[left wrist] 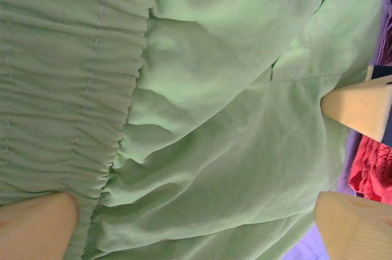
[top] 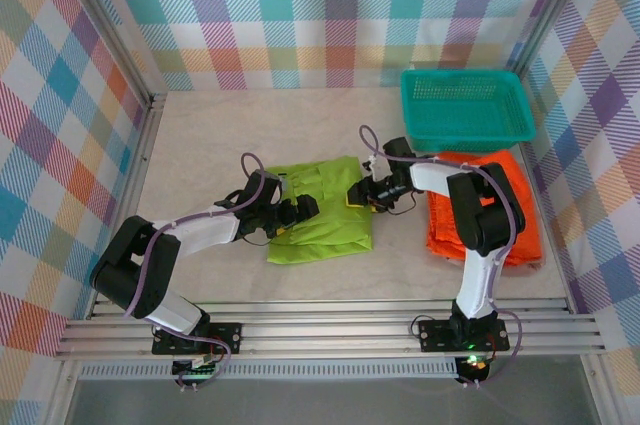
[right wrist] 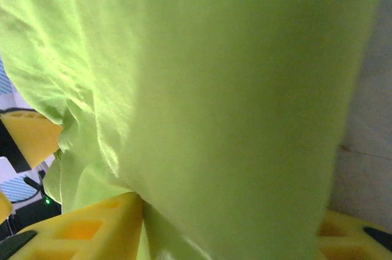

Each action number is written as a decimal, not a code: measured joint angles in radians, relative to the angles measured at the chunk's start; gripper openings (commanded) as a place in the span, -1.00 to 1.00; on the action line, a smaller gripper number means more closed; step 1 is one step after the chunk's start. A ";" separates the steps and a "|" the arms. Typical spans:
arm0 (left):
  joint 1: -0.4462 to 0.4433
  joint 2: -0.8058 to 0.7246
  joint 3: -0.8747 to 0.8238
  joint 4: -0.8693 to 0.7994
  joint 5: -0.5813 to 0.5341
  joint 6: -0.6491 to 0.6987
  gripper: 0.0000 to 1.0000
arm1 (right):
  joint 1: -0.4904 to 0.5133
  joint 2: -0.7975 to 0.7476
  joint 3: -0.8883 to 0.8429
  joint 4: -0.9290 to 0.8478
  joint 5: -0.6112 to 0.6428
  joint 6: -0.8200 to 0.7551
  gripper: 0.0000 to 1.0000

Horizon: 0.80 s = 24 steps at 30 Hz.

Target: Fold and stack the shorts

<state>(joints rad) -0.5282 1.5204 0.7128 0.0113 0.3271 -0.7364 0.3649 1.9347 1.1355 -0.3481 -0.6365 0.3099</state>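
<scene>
lime green fabric shorts [top: 325,215] lie mid-table | left gripper [top: 297,213] spread wide over their waistband | right gripper [top: 357,193] straddles their edge, grip cannot tell | teal plastic mesh basket [top: 465,130] back right, bright orange shorts [top: 520,195] outside it

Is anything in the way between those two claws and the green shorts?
Nothing visible. The left claw sits at the left edge of the green shorts, the right claw at the right edge.
</scene>
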 measured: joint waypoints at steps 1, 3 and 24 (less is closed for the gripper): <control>0.000 0.000 0.000 0.000 0.000 0.000 1.00 | 0.005 0.000 0.000 0.002 0.000 0.001 -0.23; 0.000 0.000 0.000 0.002 0.000 -0.002 1.00 | 0.011 0.000 0.000 0.008 0.002 0.005 -0.45; 0.043 -0.285 0.018 -0.127 -0.105 -0.007 1.00 | 0.025 -0.313 0.206 -0.498 0.450 -0.200 -1.00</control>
<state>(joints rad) -0.4847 1.2350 0.7303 -0.1162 0.2222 -0.7437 0.3897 1.6215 1.3415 -0.8459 -0.1867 0.1097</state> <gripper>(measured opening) 0.998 0.085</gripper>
